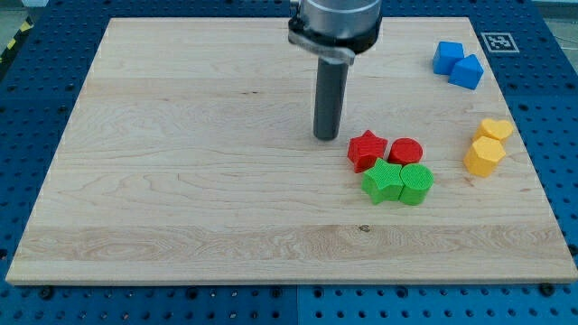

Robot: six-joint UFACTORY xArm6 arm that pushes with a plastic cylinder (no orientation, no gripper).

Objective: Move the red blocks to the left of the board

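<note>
Sitting right of the board's centre, the red star block point(366, 150) and the red cylinder block point(405, 151) lie side by side, touching or nearly so, the star toward the view's left. The star shows one point aimed at the view's top; it has no long axis to speak of. The cylinder stands on end, its round face up, so its axis runs vertically. Just below them, touching, are a green star block point(383, 182) and a green cylinder block point(417, 184), the four forming a tight cluster.

Pale wood with a visible grain makes up the board point(181, 162), which rests on a blue perforated table point(560, 181). Two blue blocks point(457, 64) sit together near the top right corner, and two yellow blocks point(488, 144) near the right edge; their exact shapes are hard to make out. A black-and-white marker tag point(498, 41) lies beyond the board's top right corner.

Hanging upright from the view's top, the rod carries no claw, so no open or pressed state applies. My tip point(326, 137) rests on the board just left of the red star, slightly above it, apparently apart.
</note>
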